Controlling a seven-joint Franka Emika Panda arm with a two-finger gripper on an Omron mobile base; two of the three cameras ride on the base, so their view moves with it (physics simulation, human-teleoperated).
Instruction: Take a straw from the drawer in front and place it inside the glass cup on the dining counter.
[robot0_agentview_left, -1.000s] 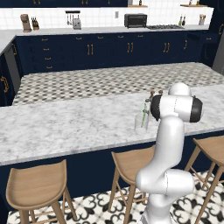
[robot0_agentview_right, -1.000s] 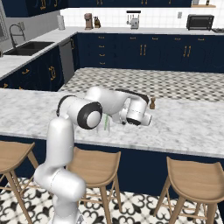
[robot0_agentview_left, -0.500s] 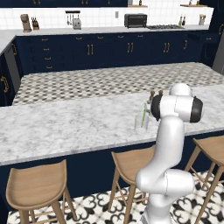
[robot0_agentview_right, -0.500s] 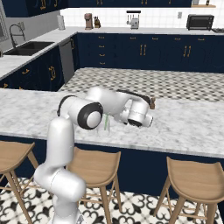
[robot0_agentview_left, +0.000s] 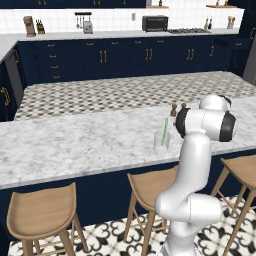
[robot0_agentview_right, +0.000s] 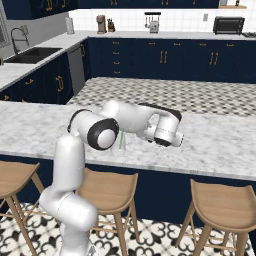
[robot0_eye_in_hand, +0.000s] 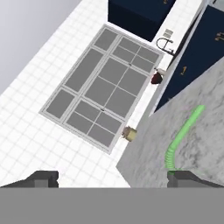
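The glass cup (robot0_agentview_left: 161, 142) stands upright on the dining counter (robot0_agentview_left: 75, 145), near its front edge. The light-green straw (robot0_agentview_left: 164, 129) leans inside it and sticks out well above the rim. In the right base view the straw (robot0_agentview_right: 121, 140) shows just behind my arm's big joint, with my hand (robot0_agentview_right: 167, 134) off to its right above the counter (robot0_agentview_right: 215, 145). In the hand view my gripper (robot0_eye_in_hand: 116, 179) is open with nothing between its fingers. There the straw (robot0_eye_in_hand: 179, 135) curves up just past the right fingertip (robot0_eye_in_hand: 188, 177), apart from it.
Two small brown shakers (robot0_agentview_left: 178, 108) stand behind the cup near my arm. Tan wooden stools (robot0_agentview_left: 42, 212) (robot0_agentview_left: 152, 185) (robot0_agentview_left: 245, 170) line the counter's front. Navy cabinets and a back counter with a toaster oven (robot0_agentview_left: 154, 23) run along the far wall.
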